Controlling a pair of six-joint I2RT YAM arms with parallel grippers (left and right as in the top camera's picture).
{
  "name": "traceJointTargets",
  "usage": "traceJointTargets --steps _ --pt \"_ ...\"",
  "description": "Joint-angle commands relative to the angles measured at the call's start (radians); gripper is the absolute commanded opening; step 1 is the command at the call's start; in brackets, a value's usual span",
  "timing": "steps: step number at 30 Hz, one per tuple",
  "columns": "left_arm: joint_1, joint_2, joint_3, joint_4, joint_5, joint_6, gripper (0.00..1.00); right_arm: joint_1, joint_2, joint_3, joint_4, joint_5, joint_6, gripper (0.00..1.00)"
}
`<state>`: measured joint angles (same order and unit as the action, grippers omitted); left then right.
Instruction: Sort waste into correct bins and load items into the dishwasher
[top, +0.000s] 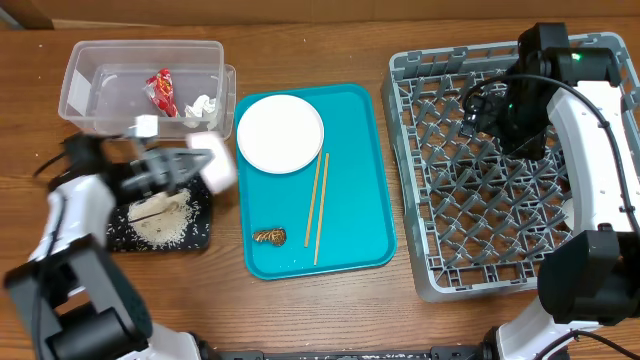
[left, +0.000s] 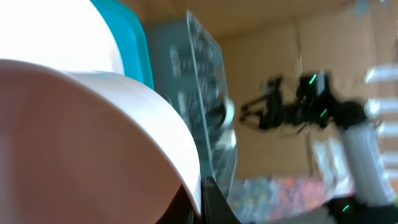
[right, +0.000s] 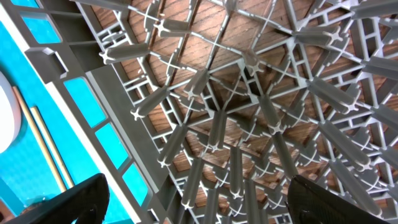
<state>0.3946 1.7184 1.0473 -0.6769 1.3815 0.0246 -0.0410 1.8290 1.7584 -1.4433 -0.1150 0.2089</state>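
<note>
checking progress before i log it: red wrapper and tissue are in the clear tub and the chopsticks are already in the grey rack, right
Not quite. The red wrapper and tissue are in the clear tub, but the chopsticks are not in the grey rack. They lie on the teal tray. The overhead view shows this.

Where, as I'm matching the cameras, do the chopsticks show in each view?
Overhead: chopsticks on the teal tray, right of the plate.
Left wrist: not in it; white bowl in front.
Right wrist: left edge, beyond the dish rack.
Shared landmark: teal tray, in all three.
</note>
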Motion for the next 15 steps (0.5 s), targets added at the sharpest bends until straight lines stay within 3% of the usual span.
traceJointTargets --steps 1,5,15 --pt "-0.205 -0.019 0.021 0.072 -0.154 -0.132 0.04 0.002 0.003 -0.005 0.001 0.010 -0.004 0.93" --pt "-0.415 -0.019 0.082 0.114 -0.433 -0.191 0.04 0.002 0.003 -0.005 0.001 0.010 -0.004 0.93" --pt "-0.883 -0.018 0.128 0.098 -1.198 -0.185 0.04 0.002 0.003 -0.005 0.002 0.010 -0.004 0.93"
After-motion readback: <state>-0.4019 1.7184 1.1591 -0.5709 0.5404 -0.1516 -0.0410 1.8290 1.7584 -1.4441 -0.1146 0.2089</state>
